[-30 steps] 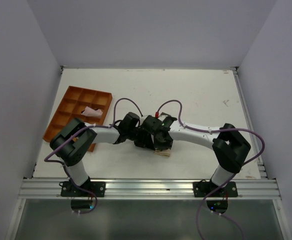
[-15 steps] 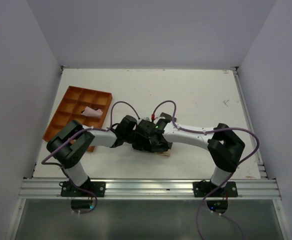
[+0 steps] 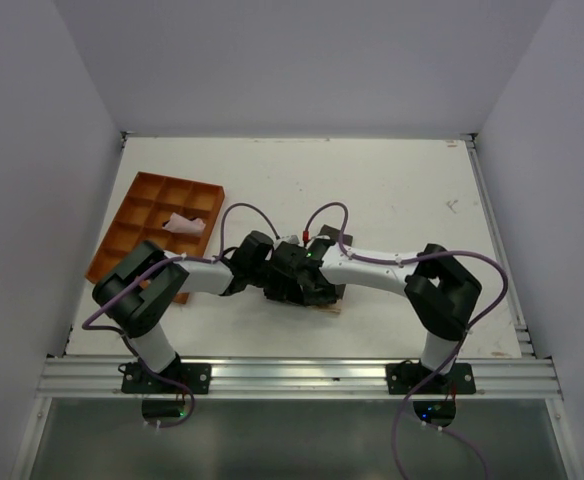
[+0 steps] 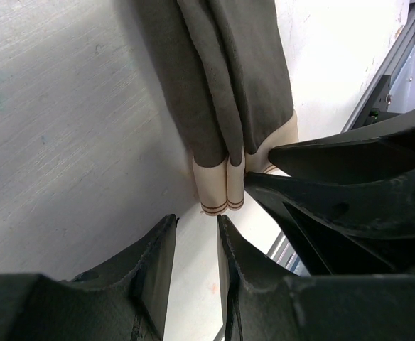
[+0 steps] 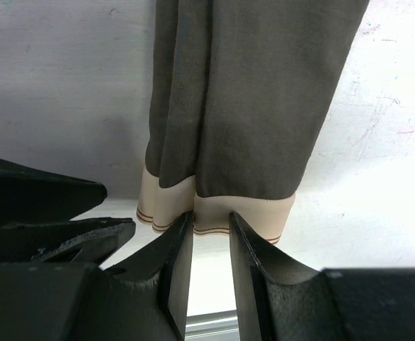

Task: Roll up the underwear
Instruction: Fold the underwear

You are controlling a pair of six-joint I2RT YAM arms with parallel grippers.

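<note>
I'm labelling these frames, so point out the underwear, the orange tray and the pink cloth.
underwear (image 5: 250,106), right wrist view, on its dark fabric.
orange tray (image 3: 177,181), top external view, on its far rim.
pink cloth (image 3: 184,223), top external view, on its middle, inside the tray.

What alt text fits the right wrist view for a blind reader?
Folded dark grey-brown underwear lies flat on the white table, tan waistband nearest the camera. The right gripper stands slightly apart at the waistband's edge, the left gripper close beside.

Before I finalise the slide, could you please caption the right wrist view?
Right claw, slightly open, poised at the tan waistband of the folded underwear on the white table.
</note>
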